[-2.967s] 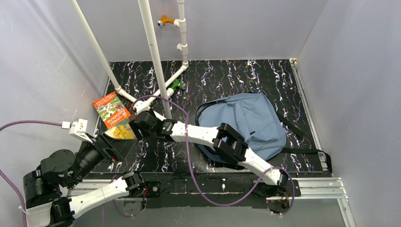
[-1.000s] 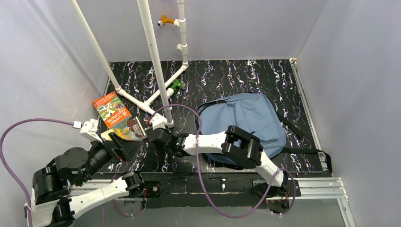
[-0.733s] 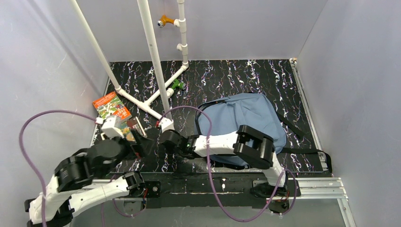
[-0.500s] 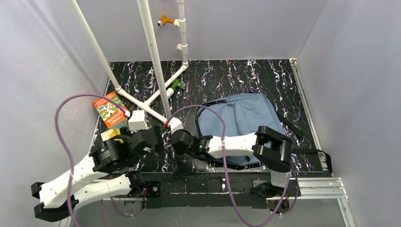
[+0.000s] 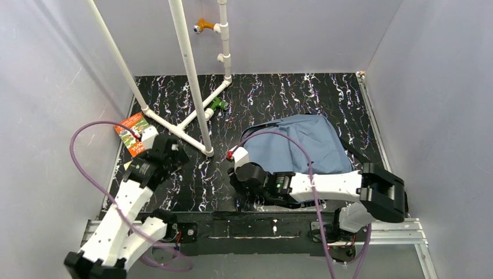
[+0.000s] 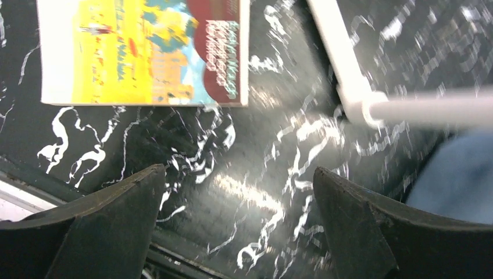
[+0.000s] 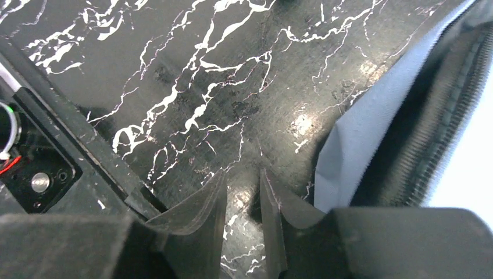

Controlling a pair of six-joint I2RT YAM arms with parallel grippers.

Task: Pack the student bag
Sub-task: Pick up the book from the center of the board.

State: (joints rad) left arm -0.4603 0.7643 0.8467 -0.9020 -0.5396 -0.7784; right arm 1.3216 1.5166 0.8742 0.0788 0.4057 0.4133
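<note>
At the left of the overhead view an orange and green book (image 5: 129,130) lies flat on the black marbled table (image 5: 279,93), its lower corner under the left arm's wrist. Just right of it hangs the left gripper (image 5: 171,157), low over the table. Its wrist view shows the two fingers (image 6: 110,221) spread wide with only bare table between them. A second book (image 6: 142,52), yellow with a dark red corner, lies flat in the upper left of that view, apart from the fingers. A white pipe (image 6: 343,64) crosses that view's upper right.

From above, the white pipe frame (image 5: 189,64) rises at centre left, its foot standing on the table between the two grippers. A small green clamp (image 5: 218,104) sits on a lower pipe.

Right of centre, the right gripper (image 5: 245,189) points down near the table's front edge, just beside the lower left corner of the bag (image 5: 308,145). In its wrist view the fingers (image 7: 197,215) are drawn close with only a slim gap between them, and they hold nothing. The bag's blue edge and black zipper trim (image 7: 360,133) lie at the right of that view, apart from the fingers.

The bag lies flat in the right half of the table, its black straps trailing to the right.
</note>
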